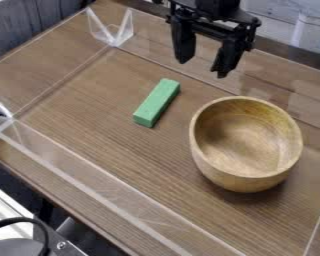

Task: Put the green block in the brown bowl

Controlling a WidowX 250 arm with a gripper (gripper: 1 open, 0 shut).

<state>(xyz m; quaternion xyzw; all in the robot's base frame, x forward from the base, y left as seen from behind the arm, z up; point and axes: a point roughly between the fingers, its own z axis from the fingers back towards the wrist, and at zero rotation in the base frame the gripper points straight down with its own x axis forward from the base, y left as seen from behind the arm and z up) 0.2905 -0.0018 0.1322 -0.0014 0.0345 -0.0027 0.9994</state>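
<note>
Camera: wood-grain tabletop [83, 110] w/ clear acrylic walls [43, 95] around.

1. A wooden table [83, 110] with visible grain fills most of the view.
2. Clear walls [49, 75] stand along its edges, fencing in the work area.
3. Tape [117, 32] holds the walls together at the far corner.
4. A dark cable [43, 236] loops at the bottom left, below the table edge.

A black claw [206, 57] with two long, dark, tapering fingers.
</note>
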